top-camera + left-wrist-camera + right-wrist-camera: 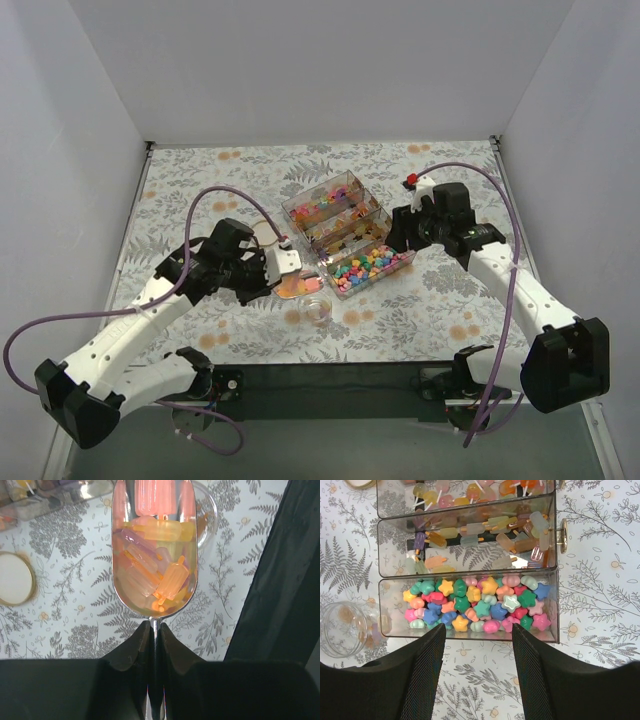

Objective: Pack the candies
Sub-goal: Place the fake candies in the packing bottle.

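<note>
On the fern-print cloth (200,180) between white walls (300,70), candies (475,605) fill the clear box (555,630) by my open-jawed right gripper (477,630) — my left gripper (154,628) pinches a scoop (155,555) loaded with more.

scoop (114,545): tip cut off at top | candies (472,489): far row cut off

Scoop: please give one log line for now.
left fingers shut on scoop | scoop holds candies | right fingers open by box
</note>
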`<action>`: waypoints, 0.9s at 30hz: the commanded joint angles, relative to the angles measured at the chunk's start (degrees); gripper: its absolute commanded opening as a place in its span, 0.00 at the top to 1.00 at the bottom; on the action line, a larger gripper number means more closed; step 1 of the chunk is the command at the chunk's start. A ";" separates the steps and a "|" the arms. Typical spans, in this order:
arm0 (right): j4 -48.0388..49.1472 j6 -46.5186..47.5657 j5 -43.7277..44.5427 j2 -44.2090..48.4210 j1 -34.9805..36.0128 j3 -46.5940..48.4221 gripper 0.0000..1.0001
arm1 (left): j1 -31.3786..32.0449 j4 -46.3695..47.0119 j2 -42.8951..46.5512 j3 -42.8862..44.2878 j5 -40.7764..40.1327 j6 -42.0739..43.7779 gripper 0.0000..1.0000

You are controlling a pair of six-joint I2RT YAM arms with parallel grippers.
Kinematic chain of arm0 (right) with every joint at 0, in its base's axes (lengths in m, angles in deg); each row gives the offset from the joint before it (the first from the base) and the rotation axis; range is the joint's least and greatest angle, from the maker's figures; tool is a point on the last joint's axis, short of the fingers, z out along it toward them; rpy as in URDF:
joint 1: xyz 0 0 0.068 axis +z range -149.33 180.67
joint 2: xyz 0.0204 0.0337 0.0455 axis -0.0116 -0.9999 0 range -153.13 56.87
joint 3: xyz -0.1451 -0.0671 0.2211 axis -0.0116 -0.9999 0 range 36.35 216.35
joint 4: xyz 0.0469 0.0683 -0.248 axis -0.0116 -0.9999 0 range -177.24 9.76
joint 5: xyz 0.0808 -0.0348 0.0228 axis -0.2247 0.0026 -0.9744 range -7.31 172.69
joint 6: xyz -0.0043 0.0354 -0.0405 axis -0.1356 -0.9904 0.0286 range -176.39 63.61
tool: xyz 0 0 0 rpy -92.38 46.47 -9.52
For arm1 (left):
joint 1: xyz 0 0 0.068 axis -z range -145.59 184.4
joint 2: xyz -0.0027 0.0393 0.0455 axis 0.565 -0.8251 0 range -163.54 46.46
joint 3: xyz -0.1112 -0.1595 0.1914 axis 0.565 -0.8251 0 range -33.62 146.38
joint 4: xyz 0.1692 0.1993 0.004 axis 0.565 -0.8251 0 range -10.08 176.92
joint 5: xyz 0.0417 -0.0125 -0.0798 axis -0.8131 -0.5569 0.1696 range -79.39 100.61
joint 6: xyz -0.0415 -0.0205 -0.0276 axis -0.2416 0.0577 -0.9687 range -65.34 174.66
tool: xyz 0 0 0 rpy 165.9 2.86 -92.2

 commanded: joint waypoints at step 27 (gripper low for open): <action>1.20 -0.09 3.33 2.10 0.13 -3.38 0.38 | 5.41 -11.02 -4.45 3.32 -8.49 3.84 1.00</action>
